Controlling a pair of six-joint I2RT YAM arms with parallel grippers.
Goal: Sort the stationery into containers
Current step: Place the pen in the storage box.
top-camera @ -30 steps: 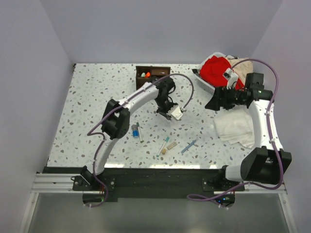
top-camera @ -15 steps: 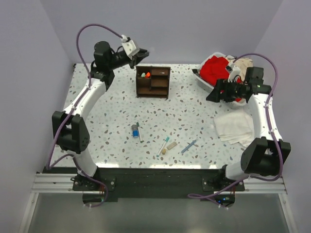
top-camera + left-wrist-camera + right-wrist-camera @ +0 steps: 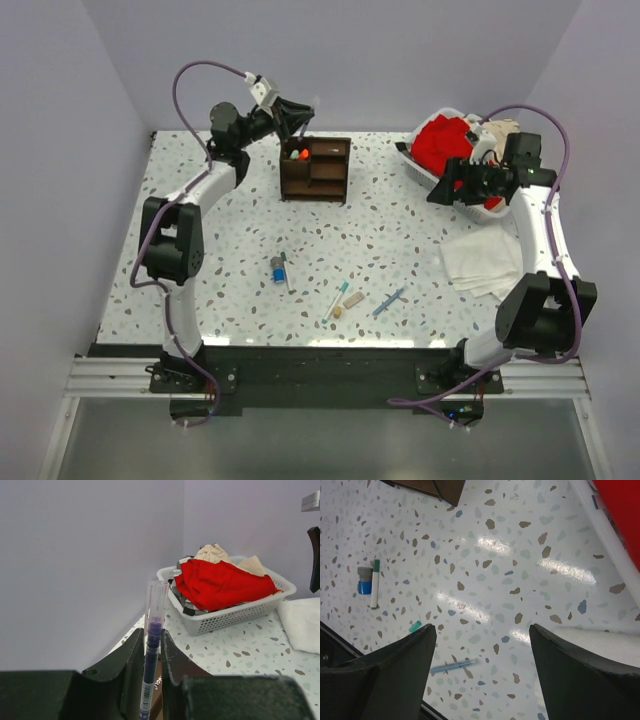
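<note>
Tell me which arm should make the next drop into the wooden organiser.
Left. The left gripper is shut on a dark blue pen, right by the organiser. The right gripper is open, empty, and over by the basket.

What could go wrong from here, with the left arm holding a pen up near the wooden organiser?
1. The pen is pinched between the left jaws with much of it sticking out past them, so it may tilt or slip when released.
2. The organiser has small cubbies, and one top slot already holds markers. The pen could catch on them or on the rim and drop onto the table.
</note>
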